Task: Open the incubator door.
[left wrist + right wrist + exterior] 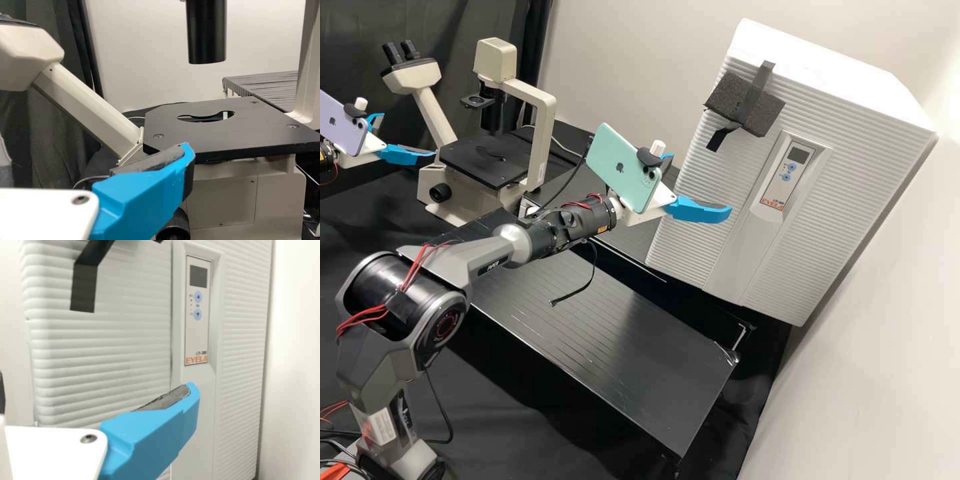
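Where black tape [717,139] hangs, white incubator [813,207], door [110,350] shut

In the high view, the right arm [490,257] is standing on its base at the near left corner, bending at a large round elbow [407,300]. Its forearm [540,233] is slanting up to the wrist [597,217], with red wires [417,267] running along it. The right gripper [725,212] is pointing toward the right side. The left gripper [431,155] is hanging near the left edge, its wrist [327,159] partly showing.
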Action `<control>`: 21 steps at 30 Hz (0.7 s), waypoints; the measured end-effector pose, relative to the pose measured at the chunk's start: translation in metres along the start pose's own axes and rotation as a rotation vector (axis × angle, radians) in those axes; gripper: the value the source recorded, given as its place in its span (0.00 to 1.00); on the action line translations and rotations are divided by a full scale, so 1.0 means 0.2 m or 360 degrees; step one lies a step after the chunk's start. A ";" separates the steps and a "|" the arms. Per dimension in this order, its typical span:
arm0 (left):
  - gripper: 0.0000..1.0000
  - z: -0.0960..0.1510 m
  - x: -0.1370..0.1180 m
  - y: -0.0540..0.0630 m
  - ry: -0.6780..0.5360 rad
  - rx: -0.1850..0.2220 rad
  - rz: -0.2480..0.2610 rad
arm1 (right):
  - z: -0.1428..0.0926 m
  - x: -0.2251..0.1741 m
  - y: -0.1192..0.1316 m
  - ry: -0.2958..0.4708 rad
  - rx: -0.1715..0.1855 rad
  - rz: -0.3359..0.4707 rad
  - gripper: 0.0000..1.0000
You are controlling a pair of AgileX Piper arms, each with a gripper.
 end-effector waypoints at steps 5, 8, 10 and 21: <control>1.00 0.00 0.00 0.00 0.0000 0.0000 0.0000 | 0.00 0.00 0.00 0.0001 0.0000 -0.0001 0.00; 1.00 0.00 0.00 0.00 0.0000 0.0000 0.0000 | 0.00 0.00 0.00 0.0001 0.0000 -0.0001 0.00; 1.00 0.00 0.00 0.00 0.0000 0.0000 0.0000 | 0.00 0.00 0.00 0.0001 0.0000 -0.0001 0.00; 1.00 0.00 0.00 0.00 0.0000 0.0000 0.0000 | 0.00 0.00 0.00 -0.0014 0.0018 0.0000 0.00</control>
